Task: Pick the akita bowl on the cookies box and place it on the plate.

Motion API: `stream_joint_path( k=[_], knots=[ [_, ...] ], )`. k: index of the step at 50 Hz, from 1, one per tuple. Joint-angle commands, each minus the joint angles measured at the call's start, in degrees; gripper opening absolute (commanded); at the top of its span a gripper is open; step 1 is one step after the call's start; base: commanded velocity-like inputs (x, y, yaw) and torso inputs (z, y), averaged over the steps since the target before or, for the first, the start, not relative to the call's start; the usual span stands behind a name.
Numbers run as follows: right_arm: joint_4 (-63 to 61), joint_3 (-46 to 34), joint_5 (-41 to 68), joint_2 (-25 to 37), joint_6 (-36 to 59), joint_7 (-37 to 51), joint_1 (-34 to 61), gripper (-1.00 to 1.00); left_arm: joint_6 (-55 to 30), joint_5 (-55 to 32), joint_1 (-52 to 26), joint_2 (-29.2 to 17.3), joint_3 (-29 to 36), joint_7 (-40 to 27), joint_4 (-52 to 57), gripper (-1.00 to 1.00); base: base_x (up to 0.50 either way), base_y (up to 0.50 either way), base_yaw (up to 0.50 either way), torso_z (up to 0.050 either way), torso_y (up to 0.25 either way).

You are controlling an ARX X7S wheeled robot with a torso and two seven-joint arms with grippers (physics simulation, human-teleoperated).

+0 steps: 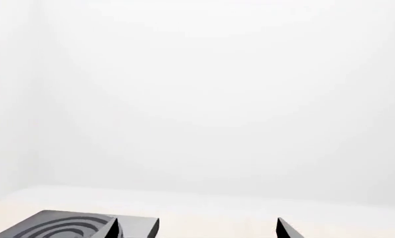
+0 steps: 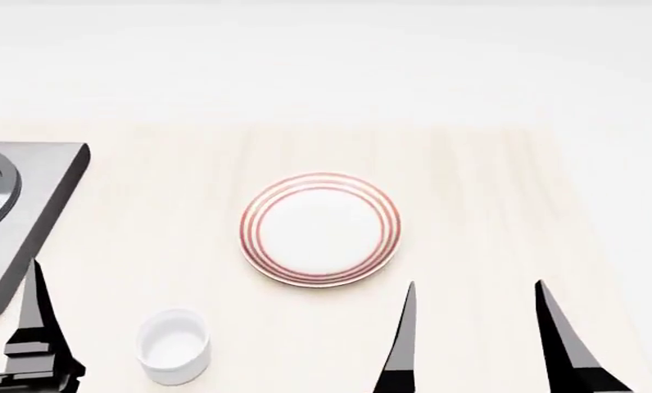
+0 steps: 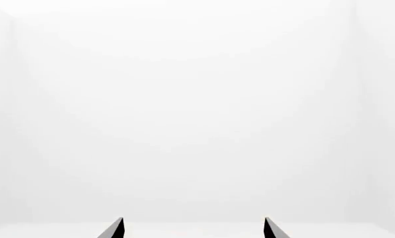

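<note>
Pincers, left and right, gape released near the smooth red-ringed round plate.

Plate centred on table

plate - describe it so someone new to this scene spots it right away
On the pale wooden table, look near the middle, right of the grey stove at the left edge. The plate is the wide, shallow white disc there. Thin red rings round its rim set it apart from the smaller plain white cup nearer the robot.
</note>
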Motion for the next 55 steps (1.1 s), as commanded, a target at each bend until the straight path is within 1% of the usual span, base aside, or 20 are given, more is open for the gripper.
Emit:
stream_joint_path(
  k=[1, 6, 29, 34, 35, 36, 42, 47, 55],
  knots=[
    [0.89, -0.21, -2.54, -0.61, -2.07, 1.64, -0.09, 1.00, 2.38, -4.11, 0.94, -0.49, -1.05, 1.82, 0.38, 1.00, 0.00, 0.00, 0.00, 0.050, 0.000],
    [1.12, -0.56, -3.03, -0.40, -2.48, 1.72, -0.19, 1.00, 1.52, -4.94, 0.58, -0.86, -1.07, 1.88, 0.44, 1.00, 0.00, 0.00, 0.00, 0.050, 0.000],
    [1.75, -1.35, -2.83, 0.34, -2.88, 2.08, -0.13, 1.00, 2.49, -5.17, 0.58, -1.89, -0.29, 1.44, 0.31, 1.00, 0.00, 0.00, 0.00, 0.050, 0.000],
    [1.27, -1.19, -1.88, 0.76, -1.98, 2.03, 0.06, 1.00, -0.18, -6.96, -0.05, -1.71, -0.90, 0.27, 0.59, 1.00, 0.00, 0.00, 0.00, 0.050, 0.000],
    [0.88, -0.90, -1.03, 1.01, -1.31, 1.94, 0.21, 1.00, -2.77, -7.51, -0.69, -1.78, -1.25, -0.90, 0.84, 1.00, 0.00, 0.00, 0.00, 0.039, 0.000],
    [0.71, -0.76, -0.82, 1.13, -1.06, 1.98, 0.29, 1.00, -1.27, -7.92, -0.71, -1.65, -1.31, -0.15, 0.51, 1.00, 0.00, 0.00, 0.00, 0.000, 0.000],
    [-1.56, 0.59, 0.91, 3.11, 1.93, 1.90, 1.19, 1.00, -1.61, -9.74, -0.52, -2.53, -0.86, 1.42, 0.78, 1.00, 0.00, 0.00, 0.00, 0.000, 0.000],
    [-4.45, 1.58, 1.97, 4.94, 5.01, 2.04, 1.41, 1.00, -1.55, -10.04, -0.86, -2.63, -1.12, 1.23, 0.55, 1.00, 0.00, 0.00, 0.00, 0.000, 0.000],
    [-6.52, 2.15, 1.53, 6.08, 6.13, 2.61, 1.27, 1.00, -0.84, -9.72, -0.90, -2.85, -1.70, 0.53, 0.97, 1.00, 0.00, 0.00, 0.00, 0.000, -0.232]
  ],
)
